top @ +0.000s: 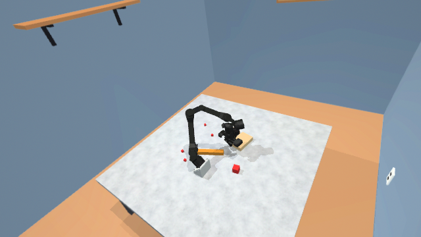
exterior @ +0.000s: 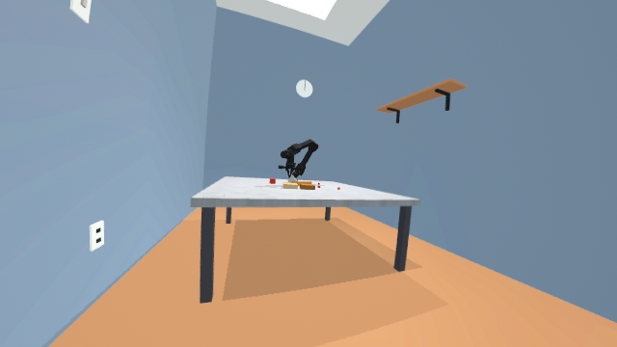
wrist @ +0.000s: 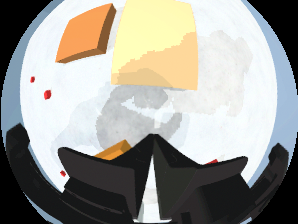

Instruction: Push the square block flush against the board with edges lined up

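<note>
The cream board (top: 246, 139) (exterior: 290, 186) (wrist: 155, 45) lies flat on the table. The orange-brown square block (exterior: 308, 187) (wrist: 82, 35) lies flat beside it, left of the board in the wrist view, with a narrow gap between their facing sides. The block is hidden behind the gripper in the top view. My gripper (top: 231, 145) (wrist: 154, 136) is shut and empty. In the wrist view its tips are below the board's near end, apart from both board and block. Their exact height above the table is hard to tell.
A long orange bar (top: 210, 152) (wrist: 114, 150) lies near the arm's base. A red cube (top: 235, 169) (exterior: 273, 181) (wrist: 212, 163) stands on the gripper's other side. Several tiny red cubes lie around, including one (top: 212, 135) (wrist: 47, 94) on the block's side.
</note>
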